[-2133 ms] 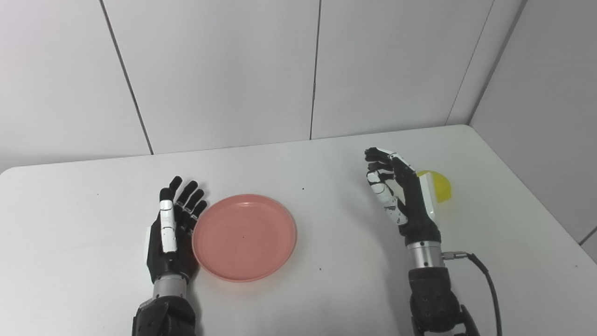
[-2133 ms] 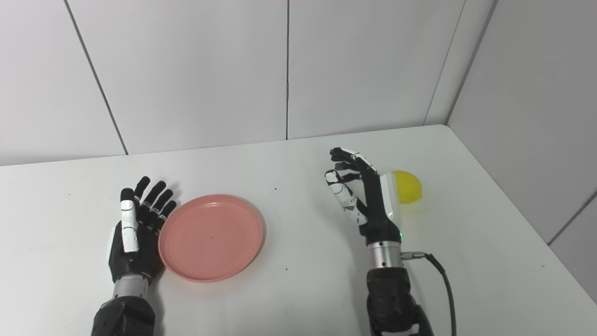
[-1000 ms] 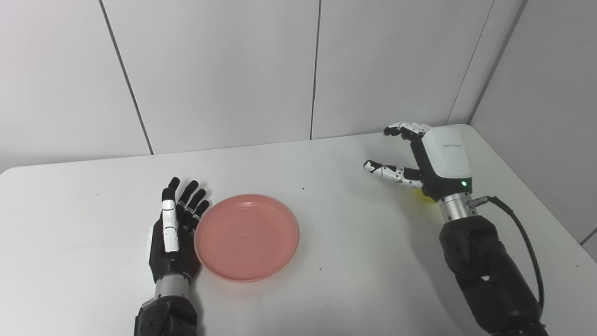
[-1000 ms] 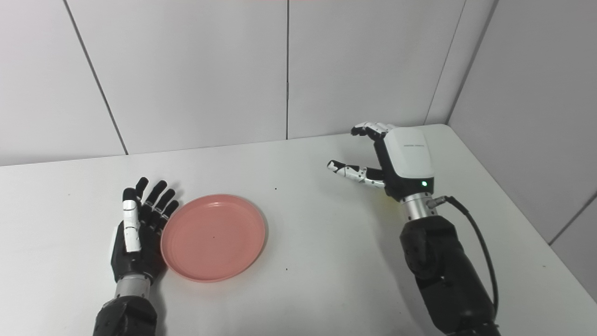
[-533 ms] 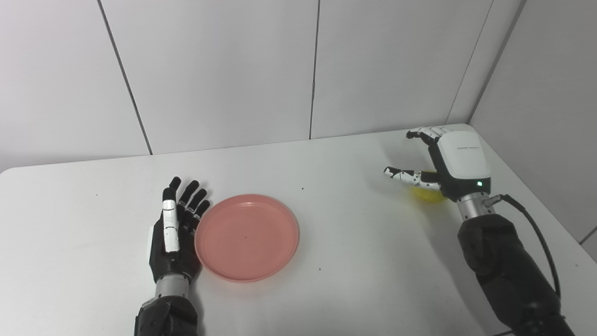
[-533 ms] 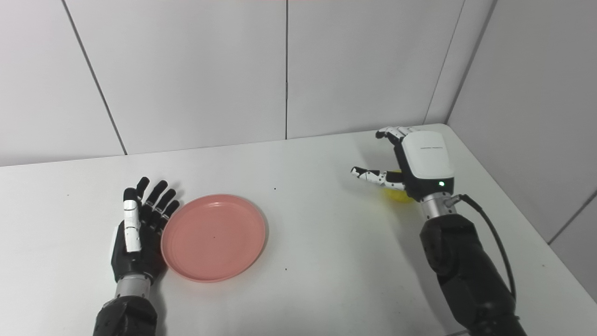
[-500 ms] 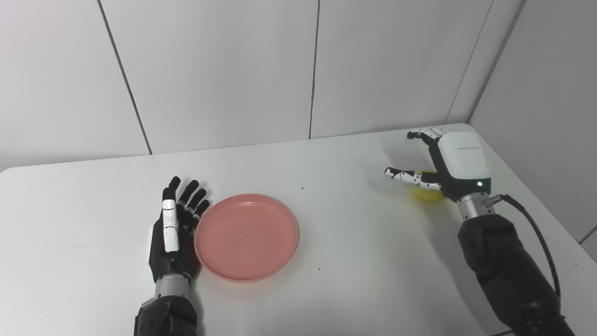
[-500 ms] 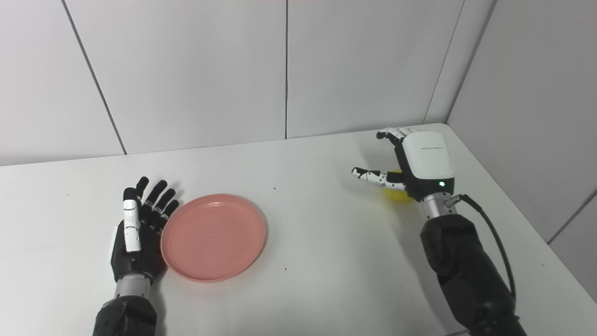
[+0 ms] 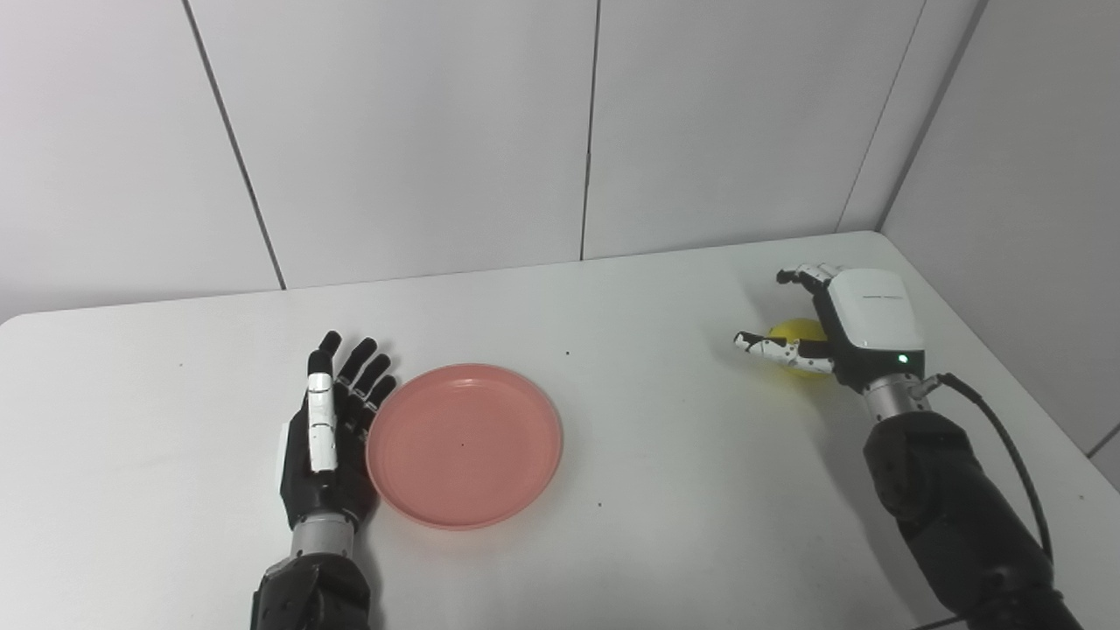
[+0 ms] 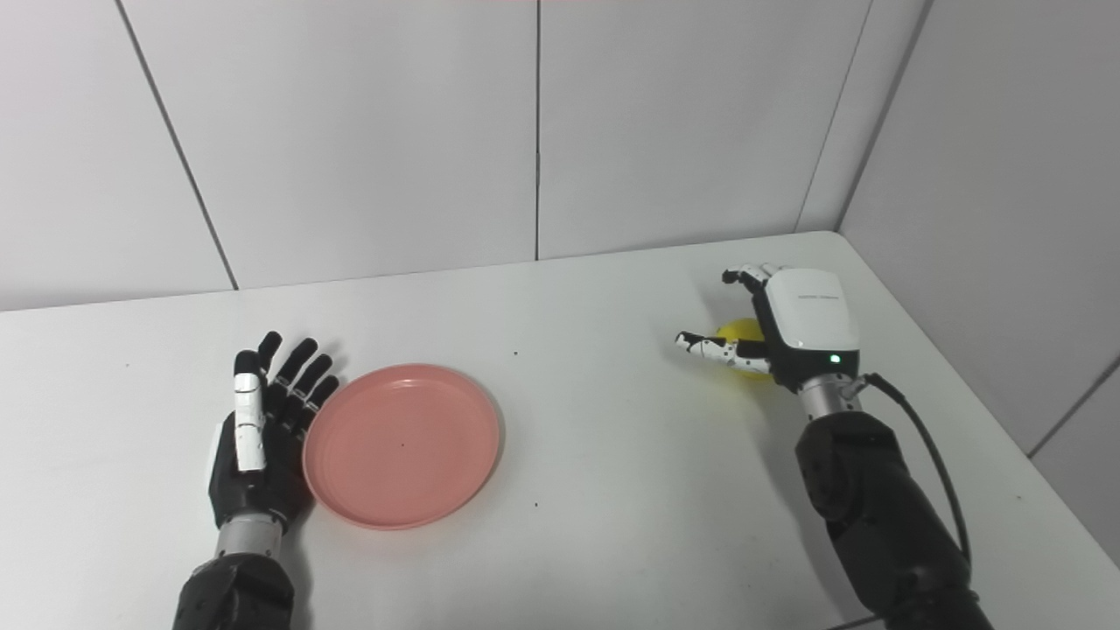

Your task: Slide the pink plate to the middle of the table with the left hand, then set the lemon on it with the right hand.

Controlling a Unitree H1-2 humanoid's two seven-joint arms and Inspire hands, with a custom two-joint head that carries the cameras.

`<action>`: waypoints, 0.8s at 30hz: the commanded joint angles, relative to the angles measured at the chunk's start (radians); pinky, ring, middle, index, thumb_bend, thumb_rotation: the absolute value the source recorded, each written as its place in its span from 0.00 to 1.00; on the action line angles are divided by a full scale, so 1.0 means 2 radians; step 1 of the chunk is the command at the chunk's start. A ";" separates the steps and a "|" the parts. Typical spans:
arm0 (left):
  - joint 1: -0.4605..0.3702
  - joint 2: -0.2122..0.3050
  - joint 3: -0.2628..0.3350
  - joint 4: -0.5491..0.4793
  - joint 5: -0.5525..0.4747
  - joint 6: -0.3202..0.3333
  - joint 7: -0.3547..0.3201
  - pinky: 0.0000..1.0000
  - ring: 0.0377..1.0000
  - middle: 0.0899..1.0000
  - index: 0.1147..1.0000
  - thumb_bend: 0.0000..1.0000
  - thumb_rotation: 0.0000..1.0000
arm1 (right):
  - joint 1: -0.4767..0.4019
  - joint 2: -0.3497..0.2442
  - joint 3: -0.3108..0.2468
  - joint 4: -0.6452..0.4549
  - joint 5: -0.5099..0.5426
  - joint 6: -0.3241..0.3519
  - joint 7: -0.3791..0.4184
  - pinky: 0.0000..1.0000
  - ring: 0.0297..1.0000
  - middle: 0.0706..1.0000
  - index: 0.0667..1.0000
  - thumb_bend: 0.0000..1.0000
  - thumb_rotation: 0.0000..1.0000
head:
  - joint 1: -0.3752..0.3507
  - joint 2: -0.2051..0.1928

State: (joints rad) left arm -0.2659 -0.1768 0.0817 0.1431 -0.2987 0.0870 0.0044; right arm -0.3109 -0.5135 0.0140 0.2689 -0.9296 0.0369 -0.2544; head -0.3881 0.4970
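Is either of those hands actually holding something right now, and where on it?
Nothing is clearly held. The right hand arches over the lemon, fingers apart around its sides; whether they touch cannot be told. The left hand lies open beside the plate.

Both eye views looked down and forward from head height over the white table (image 9: 665,455) toward the panelled back wall (image 9: 420,140) and its right corner. Right eye sat slightly to the right, so contents appeared shifted left. Shared field: nearly the whole tabletop, both arms entering from the bottom edge, moderately near.
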 commanded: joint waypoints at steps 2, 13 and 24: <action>0.004 -0.005 -0.003 -0.006 0.003 0.015 0.005 0.83 0.82 0.81 0.89 0.74 0.75 | -0.023 -0.018 -0.001 -0.006 0.001 0.022 -0.005 0.66 0.70 0.70 0.66 0.87 0.88 | 0.000 0.001; 0.004 -0.005 -0.001 0.000 0.002 0.012 0.004 0.84 0.82 0.80 0.88 0.73 0.75 | -0.039 -0.029 0.014 0.042 0.011 0.031 -0.008 0.63 0.68 0.70 0.67 0.87 0.88 | 0.004 0.000; 0.006 -0.006 -0.003 -0.001 0.004 0.011 0.004 0.83 0.82 0.80 0.88 0.73 0.75 | -0.037 -0.032 0.022 0.050 0.018 0.037 -0.007 0.63 0.68 0.69 0.67 0.86 0.85 | 0.004 0.001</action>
State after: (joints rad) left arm -0.2634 -0.1773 0.0811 0.1342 -0.2970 0.0999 0.0069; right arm -0.3544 -0.5511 0.0622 0.3975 -0.8959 0.0786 -0.2487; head -0.3820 0.4985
